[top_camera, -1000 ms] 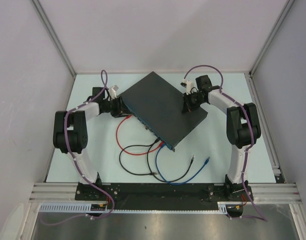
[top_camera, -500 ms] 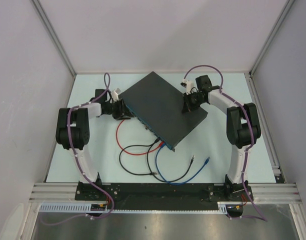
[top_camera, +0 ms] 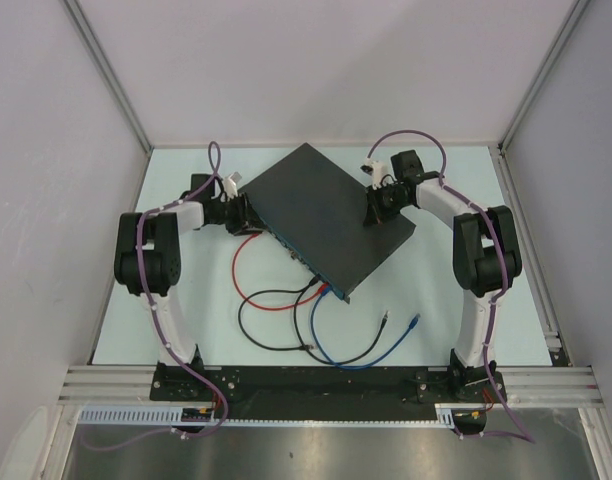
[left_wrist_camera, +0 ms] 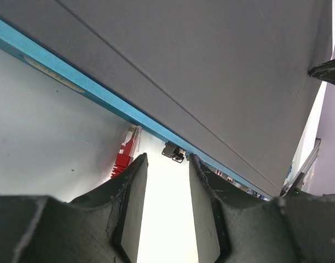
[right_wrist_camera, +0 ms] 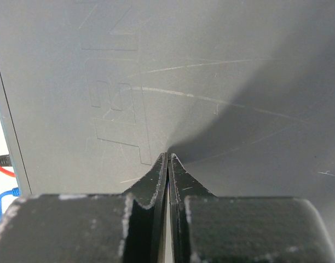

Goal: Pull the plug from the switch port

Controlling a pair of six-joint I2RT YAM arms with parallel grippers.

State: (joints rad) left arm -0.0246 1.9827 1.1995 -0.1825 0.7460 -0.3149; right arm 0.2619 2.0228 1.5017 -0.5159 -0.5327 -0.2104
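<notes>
Flat rect. switch box (top_camera: 326,215): dk grey top, blue-teal front edge (left_wrist_camera: 85,90). Thin red cable (top_camera: 236,268), black cable (top_camera: 248,335), blue cable (top_camera: 351,366). Red plastic plug (left_wrist_camera: 125,156) w/ clear tip. Tabletop (top_camera: 186,300) pale mint. My left fingers (left_wrist_camera: 91,213): matte black.

No legible text (switch (right_wrist_camera: 222,76) included)
</notes>
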